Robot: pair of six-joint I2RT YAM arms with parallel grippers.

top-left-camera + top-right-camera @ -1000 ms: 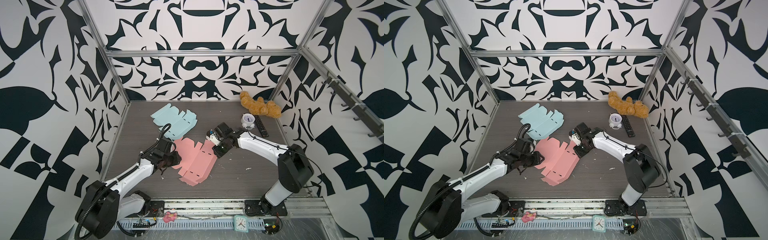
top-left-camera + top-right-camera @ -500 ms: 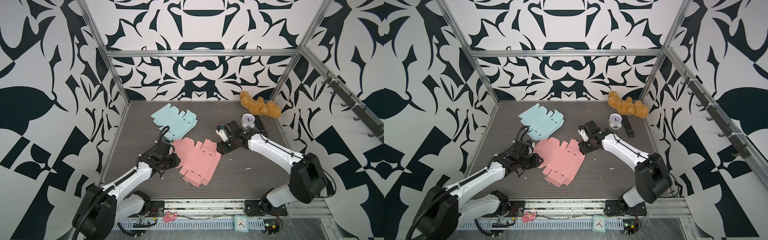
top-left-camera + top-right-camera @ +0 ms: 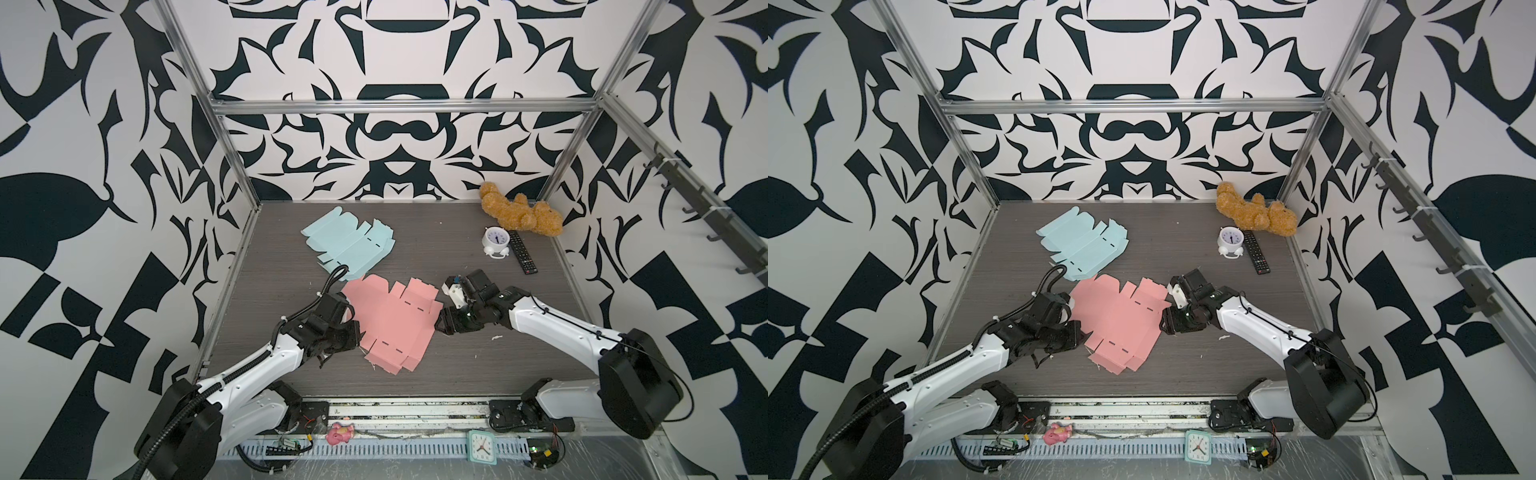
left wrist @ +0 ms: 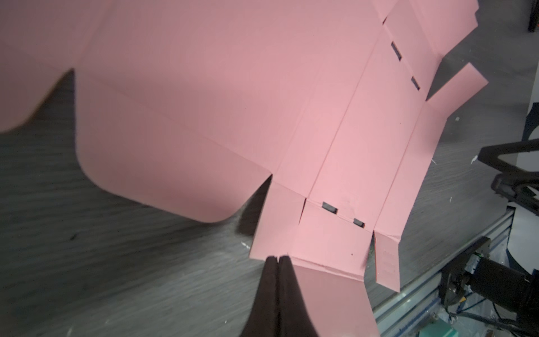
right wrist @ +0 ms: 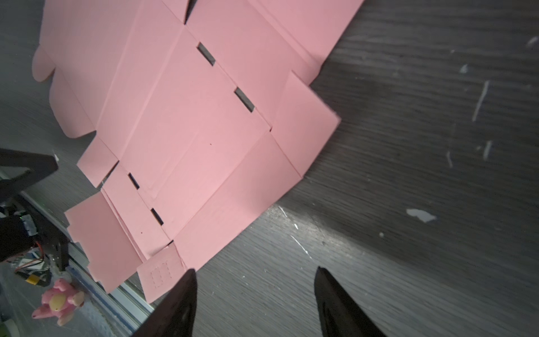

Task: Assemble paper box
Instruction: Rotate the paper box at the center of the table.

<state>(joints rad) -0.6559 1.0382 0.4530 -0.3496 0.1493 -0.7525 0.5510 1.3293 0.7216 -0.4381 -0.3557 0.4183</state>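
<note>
Two grippers flank the pink box blank (image 3: 390,320), which lies unfolded and nearly flat on the grey table (image 3: 478,365). At the blank's left edge the left gripper (image 4: 275,261) is clenched, its fingertips pressed together right against a small flap; whether paper is nipped between them I cannot tell. Just off the blank's right edge the right gripper (image 5: 255,271) stands released, jaws spread over bare tabletop, grasping nothing. Beyond the blank's far corner, just beside it, lies a pale blue blank (image 3: 347,245), also flat.
</note>
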